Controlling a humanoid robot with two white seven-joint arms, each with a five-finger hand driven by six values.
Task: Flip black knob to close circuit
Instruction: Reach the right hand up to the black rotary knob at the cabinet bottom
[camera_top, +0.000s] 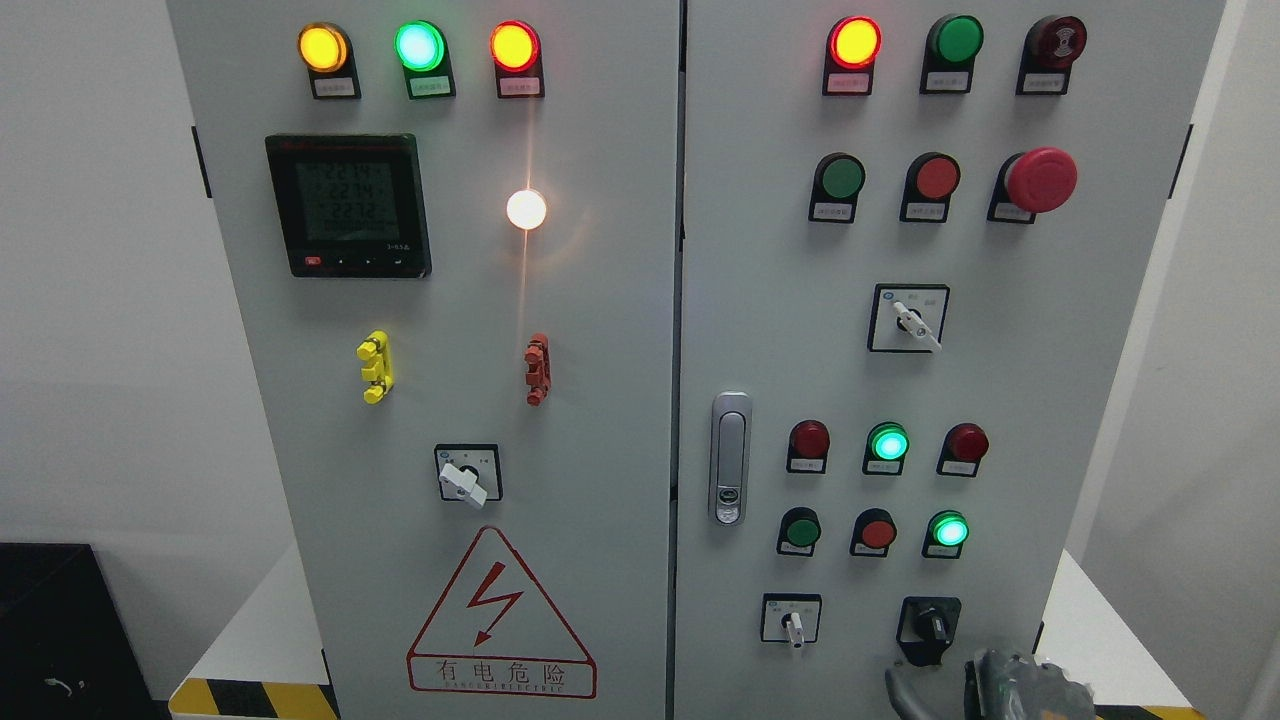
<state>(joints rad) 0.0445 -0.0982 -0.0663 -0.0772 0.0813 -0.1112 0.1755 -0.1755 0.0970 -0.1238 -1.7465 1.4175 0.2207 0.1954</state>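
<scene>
Cabinet (600, 300) grey, against white wall (100, 250); black knob (930, 626) low right.

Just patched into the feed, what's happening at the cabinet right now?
The robot faces a grey control cabinet with several lamps lit. Its right hand shows at the bottom edge, just below and right of the black knob at the right door's lower corner, not touching it as far as I can see. The left hand is out of view.

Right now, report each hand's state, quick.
Left hand: not in view.
Right hand: only its grey top shows at the bottom edge, just below the black rotary knob; fingers cannot be told.
</scene>
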